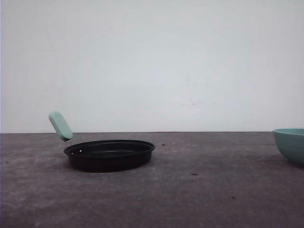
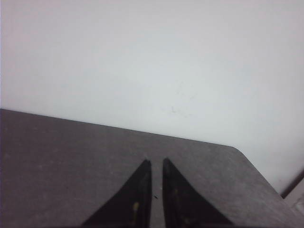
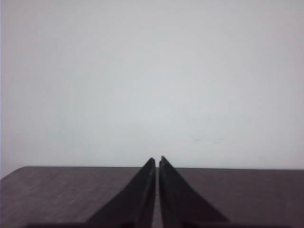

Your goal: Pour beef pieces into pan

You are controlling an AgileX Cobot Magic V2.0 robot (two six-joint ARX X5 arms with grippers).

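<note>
Dark grey table [image 1: 199,190] carries our black pan [image 1: 110,154] at front left, its mint handle [image 1: 60,125] angled up and back; we judge it rigid and light, best left standing. At the right edge sits a teal bowl [image 1: 290,143], smooth and likely slippery, so we would pinch its rim. We cannot see any beef pieces. Left gripper [image 2: 155,164] and right gripper [image 3: 157,160] have jaws nearly closed, holding nothing.

A bare test bench is showing: a dark worn table [image 1: 199,190] standing against a blank white wall [image 1: 166,61].
</note>
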